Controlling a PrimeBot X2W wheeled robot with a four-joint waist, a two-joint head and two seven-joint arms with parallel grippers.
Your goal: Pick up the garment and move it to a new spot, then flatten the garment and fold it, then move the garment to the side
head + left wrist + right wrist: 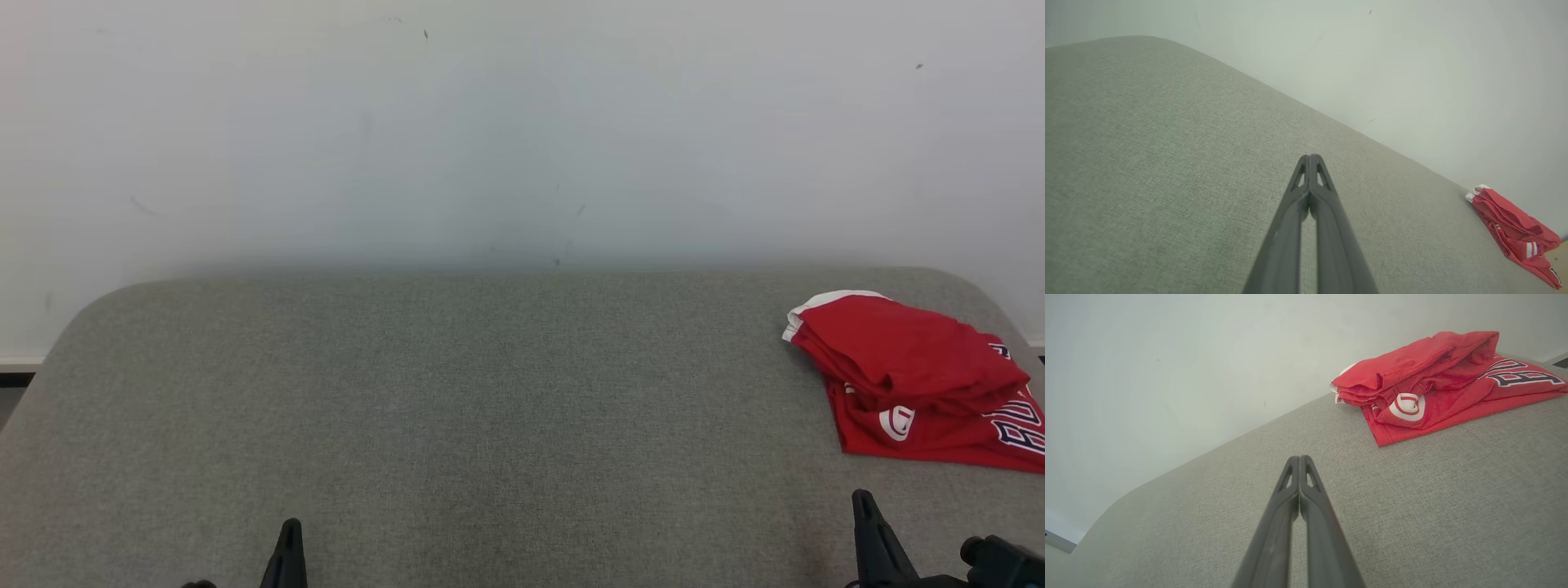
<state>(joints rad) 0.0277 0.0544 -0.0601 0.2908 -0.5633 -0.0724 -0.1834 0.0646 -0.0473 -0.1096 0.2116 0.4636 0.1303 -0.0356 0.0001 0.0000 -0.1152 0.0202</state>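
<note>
Head view: the red garment (906, 367) lies at 3 o'clock on the grey worktop (490, 408), showing a round white badge (896, 423) with a red C-like mark and navy lettering (1020, 425) cut off at the frame edge. Left wrist view: the left jaws are pressed together holding nothing, garment (1515, 222) at 4 o'clock. Right wrist view: the right jaws likewise, garment (1425, 371) at 1 o'clock, lettering (1519, 375) unreadable.

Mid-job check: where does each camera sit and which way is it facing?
Head: from the head, looks forward and down over the grey surface to the wall; left fingers and right fingers at bottom.
Left wrist: looks along its shut fingers across the surface.
Right wrist: looks along its shut fingers toward the red shirt.
Shared: all three show the shirt.
</note>
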